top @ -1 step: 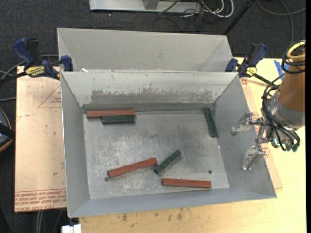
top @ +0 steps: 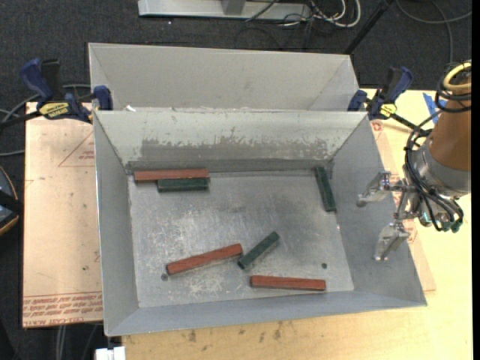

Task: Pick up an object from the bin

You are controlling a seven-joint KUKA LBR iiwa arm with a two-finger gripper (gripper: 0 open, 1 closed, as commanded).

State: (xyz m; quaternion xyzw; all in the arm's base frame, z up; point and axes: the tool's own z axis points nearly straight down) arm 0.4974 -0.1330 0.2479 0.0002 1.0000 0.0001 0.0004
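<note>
Right now, camera view: gripper (top: 380, 220) hangs at 3 o'clock over the right sloped wall of the bin (top: 225, 137), fingers apart, nothing between them. The nearest candidate is the dark green stick (top: 325, 188) at 2 o'clock, tight by the wall foot, so it looks awkward. The red stick (top: 288, 283) at 5 o'clock lies freer. I'd take that one: straddle its short axis, centre on the middle, descend straight.

Spread-fingered end effector (top: 378, 223) hangs over the bin's (top: 356, 163) right wall.
</note>
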